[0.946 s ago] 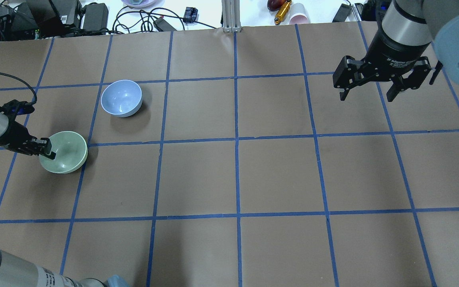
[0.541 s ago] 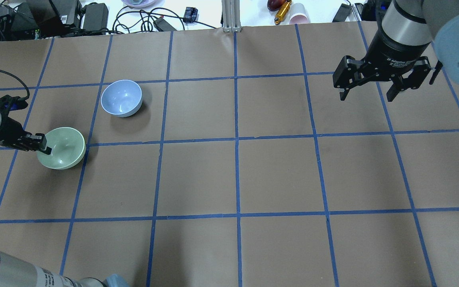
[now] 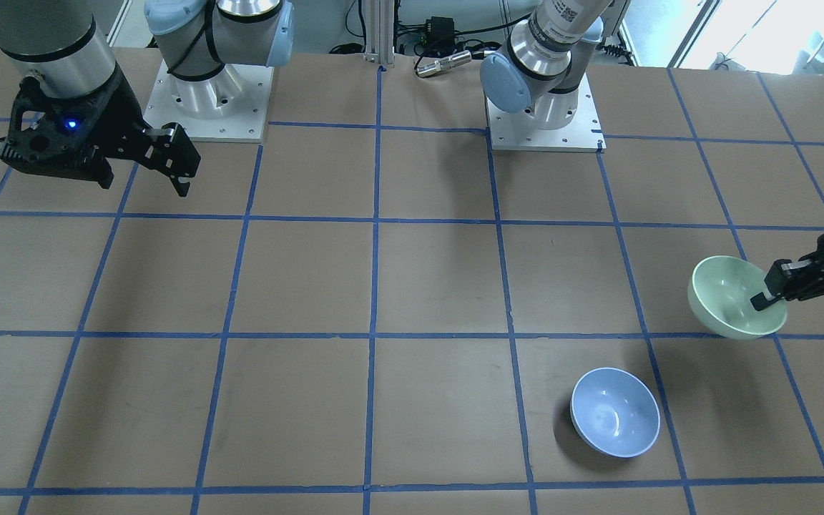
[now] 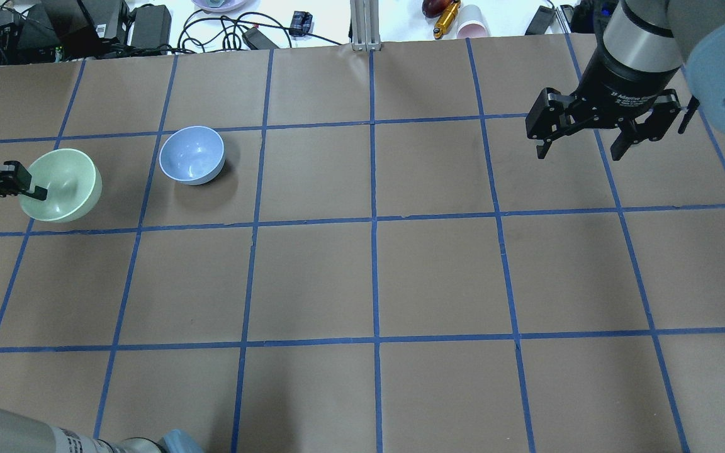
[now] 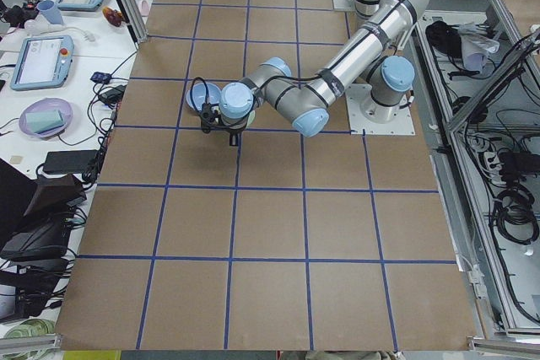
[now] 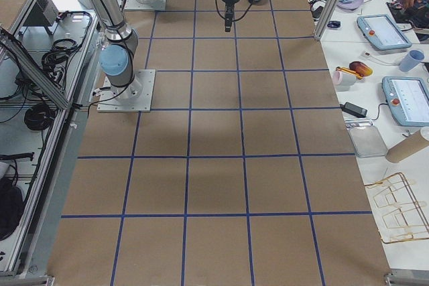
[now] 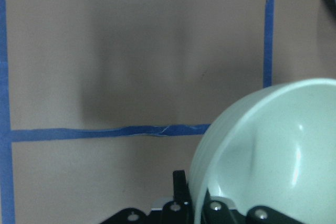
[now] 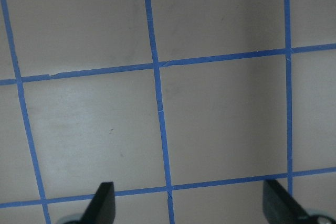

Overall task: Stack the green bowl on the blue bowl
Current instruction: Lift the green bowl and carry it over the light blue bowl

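The pale mint-green bowl (image 4: 63,184) hangs above the table at the far left, held by its rim in my left gripper (image 4: 34,190); it also shows in the front view (image 3: 734,296) and fills the lower right of the left wrist view (image 7: 273,150). The pale blue bowl (image 4: 192,155) sits upright on the brown table, to the right of the green bowl; it also shows in the front view (image 3: 614,410). My right gripper (image 4: 583,148) hangs open and empty over the far right of the table, its fingertips (image 8: 105,203) at the bottom of the right wrist view.
The table (image 4: 375,277) is brown paper with a blue tape grid. Cables, power bricks and small items (image 4: 148,25) lie beyond its far edge. The two arm bases (image 3: 204,93) stand at the robot's side.
My left gripper has lifted the green bowl and carried it away from the robot and slightly left, level with the blue bowl. The right arm has not moved.
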Controlling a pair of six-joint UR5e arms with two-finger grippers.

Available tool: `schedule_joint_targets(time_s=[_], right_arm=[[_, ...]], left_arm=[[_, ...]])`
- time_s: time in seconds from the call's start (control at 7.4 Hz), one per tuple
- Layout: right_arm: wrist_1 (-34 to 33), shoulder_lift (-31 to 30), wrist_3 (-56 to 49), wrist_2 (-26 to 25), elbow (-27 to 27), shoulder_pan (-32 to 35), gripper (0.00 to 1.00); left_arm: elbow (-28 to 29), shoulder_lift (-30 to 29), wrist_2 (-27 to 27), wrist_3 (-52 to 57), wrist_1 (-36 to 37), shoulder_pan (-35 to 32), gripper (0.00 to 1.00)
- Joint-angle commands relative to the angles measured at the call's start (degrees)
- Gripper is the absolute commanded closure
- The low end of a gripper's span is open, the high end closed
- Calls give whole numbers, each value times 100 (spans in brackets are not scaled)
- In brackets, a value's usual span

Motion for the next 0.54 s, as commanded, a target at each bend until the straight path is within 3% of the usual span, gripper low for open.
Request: schedule_joint_targets(time_s=[0.0, 0.41], right_arm=[[0, 0, 0, 0, -1, 0, 0], [0, 0, 0, 0, -1, 0, 0]], left_arm=[[380, -112, -304, -521, -516, -273, 100], [406, -322, -418, -1769, -115, -1177, 100]])
